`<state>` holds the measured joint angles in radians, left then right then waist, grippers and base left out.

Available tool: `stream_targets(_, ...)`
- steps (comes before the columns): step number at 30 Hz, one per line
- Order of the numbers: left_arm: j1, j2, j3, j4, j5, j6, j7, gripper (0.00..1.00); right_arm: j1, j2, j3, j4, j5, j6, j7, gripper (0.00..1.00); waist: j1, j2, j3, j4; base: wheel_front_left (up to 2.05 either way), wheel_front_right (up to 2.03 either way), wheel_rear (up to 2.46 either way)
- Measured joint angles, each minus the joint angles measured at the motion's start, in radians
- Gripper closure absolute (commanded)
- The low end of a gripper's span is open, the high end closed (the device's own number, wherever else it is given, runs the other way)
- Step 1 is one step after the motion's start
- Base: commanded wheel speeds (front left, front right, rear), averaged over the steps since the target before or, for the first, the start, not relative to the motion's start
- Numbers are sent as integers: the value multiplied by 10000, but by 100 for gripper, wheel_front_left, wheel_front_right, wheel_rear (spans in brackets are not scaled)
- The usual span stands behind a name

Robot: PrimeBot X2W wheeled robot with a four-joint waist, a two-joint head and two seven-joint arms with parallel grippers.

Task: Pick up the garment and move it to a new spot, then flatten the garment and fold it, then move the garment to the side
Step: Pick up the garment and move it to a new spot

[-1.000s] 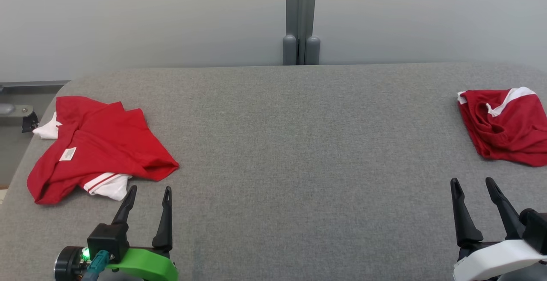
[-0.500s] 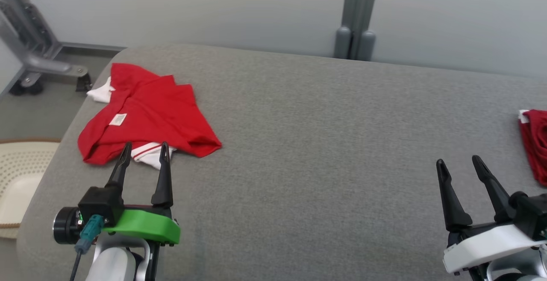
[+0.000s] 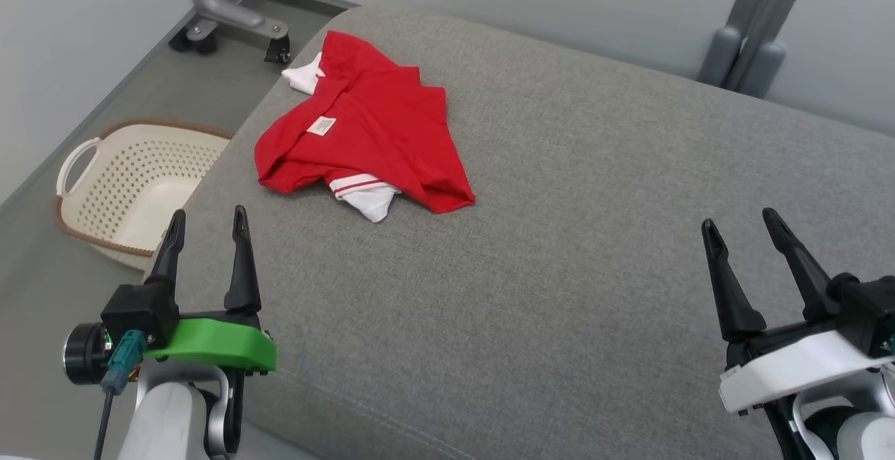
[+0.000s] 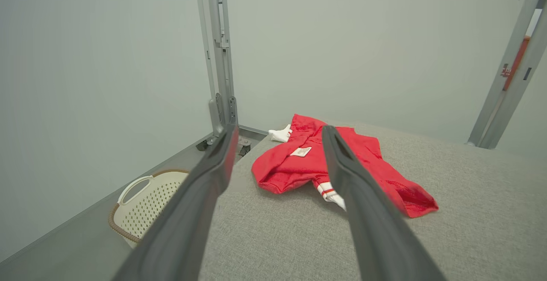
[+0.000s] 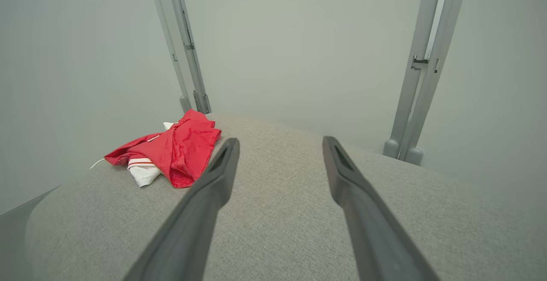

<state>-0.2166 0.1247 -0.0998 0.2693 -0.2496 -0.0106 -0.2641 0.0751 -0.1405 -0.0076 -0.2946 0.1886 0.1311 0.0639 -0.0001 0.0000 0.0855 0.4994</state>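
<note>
Head view: the camera is swinging left as the robot turns. This brings the red garment [image 3: 363,131] in from the frame's edge to about 11 o'clock and a cream perforated basket [image 3: 133,194] into frame at 9 o'clock, on the floor. The garment itself is not shifting on the grey woven table [image 3: 559,271], so the turn looks like lining up for the first pick. The left gripper [image 3: 208,214] at 8 o'clock and the right gripper [image 3: 740,217] at 4 o'clock are both standing spread and carrying nothing.

Left wrist view: the long, tapering dark fingers [image 4: 213,174] are framing the garment at 12 o'clock. It is soft and rumpled, with a white label and a white red-striped cuff poking out.

Right wrist view: the spread fingers [image 5: 359,195] are pointing across the bare padded cloth, with the garment lying well apart at 10 o'clock near the table's rounded edge.
</note>
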Motion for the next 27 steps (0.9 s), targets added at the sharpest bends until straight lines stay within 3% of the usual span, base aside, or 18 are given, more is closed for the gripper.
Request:
stream_targets(8, -1285, -485, 128, 790, -23, -426, 0, 0, -890, -639, 173, -593, -35, 0, 631, 0, 0, 0, 1095, 369, 0, 0, 0)
stream_targets(13, -2929, -594, -50, 2686, -343, -780, 0, 0, -1337, -936, 148, -966, -65, -2, 949, 0, 0, 0, 2030, 256, 0, 0, 0)
stream_targets(21, -5355, -698, -347, 6677, -1181, -1126, 63, 0, -1872, -1007, 105, -1041, -73, -2, 930, 0, 2, 0, 3591, -559, 0, 0, 0)
stream_targets(27, -6187, -418, -305, 8487, -1674, -1174, 44, 0, -1930, -903, 36, -775, -71, -2, 679, 0, 1, 0, 4208, -1423, 0, 0, 0)
